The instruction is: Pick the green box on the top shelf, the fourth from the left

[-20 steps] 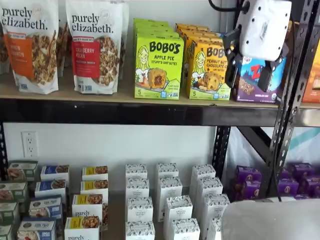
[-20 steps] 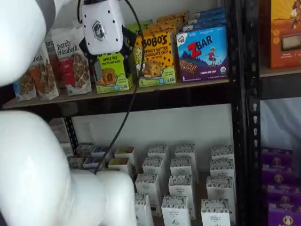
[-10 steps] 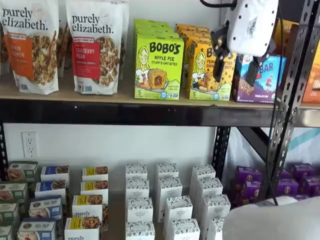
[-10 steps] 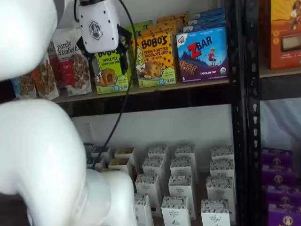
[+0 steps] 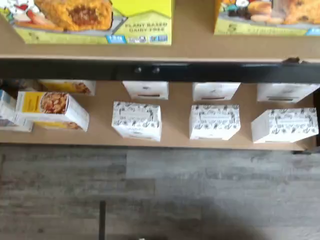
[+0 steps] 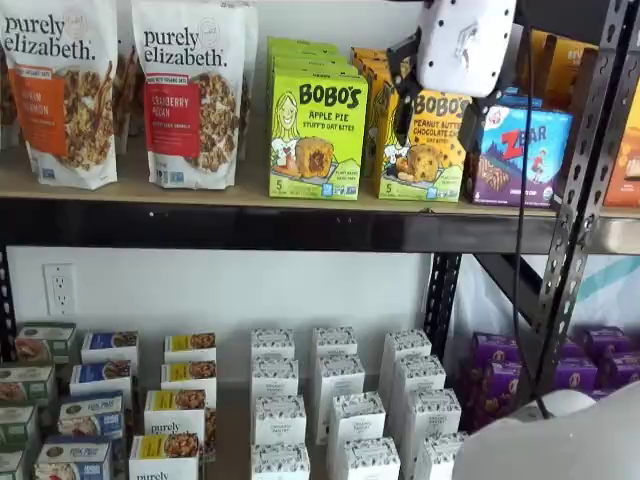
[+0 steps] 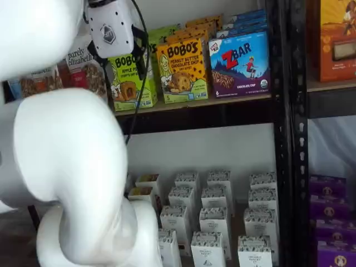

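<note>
The green box (image 6: 317,135) reads "BOBO'S APPLE PIE" and stands upright at the front of a row on the top shelf (image 6: 200,190). My gripper (image 6: 435,108) hangs in front of that shelf, white body above and black fingers (image 6: 399,98) spread with a plain gap: open, holding nothing. In this shelf view it is before the yellow-orange Bobo's box (image 6: 420,150), just right of the green box. In a shelf view the gripper (image 7: 125,68) overlaps the green box (image 7: 132,83). The wrist view shows the green box's lower edge (image 5: 95,22) on the top shelf (image 5: 195,47); the fingers are hidden.
Two Purely Elizabeth bags (image 6: 190,95) stand left of the green box, and a blue ZBar box (image 6: 520,155) stands right of the orange one. Black uprights (image 6: 585,170) frame the right side. White cartons (image 6: 335,405) fill the lower shelf. My white arm (image 7: 67,167) blocks the left.
The gripper has slid left along the top shelf, from in front of the ZBar box to in front of the orange Bobo's box, staying open. The arm swung left too.
</note>
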{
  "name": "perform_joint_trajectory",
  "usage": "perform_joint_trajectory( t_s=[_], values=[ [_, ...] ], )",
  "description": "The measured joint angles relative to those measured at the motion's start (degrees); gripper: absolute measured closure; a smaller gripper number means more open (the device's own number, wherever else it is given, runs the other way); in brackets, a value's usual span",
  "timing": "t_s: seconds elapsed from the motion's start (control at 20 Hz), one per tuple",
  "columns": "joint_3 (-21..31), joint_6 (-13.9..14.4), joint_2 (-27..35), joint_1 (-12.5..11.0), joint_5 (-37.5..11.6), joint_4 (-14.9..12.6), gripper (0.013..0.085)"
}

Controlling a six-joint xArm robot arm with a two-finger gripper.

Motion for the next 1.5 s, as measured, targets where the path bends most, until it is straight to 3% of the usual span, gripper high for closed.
perform_joint_trajectory(
  t_s=[0.15,0.3,0.7,1.2,1.5],
  values=[
    [-0.20,2.36,1.02,2.67,-1.82,-2.56,0.0130],
    [-0.59,3.50,2.23,3.80,-3.35,-3.50,0.0130],
    [-1.77,2.74,5.78,2.75,-8.72,-0.65,0.0130],
    [-2.03,3.46,9.02,3.57,-14.80,-1.03,0.0130],
    [-2.56,3.71,10.54,3.80,-15.98,-0.92,0.0130]
  ],
)
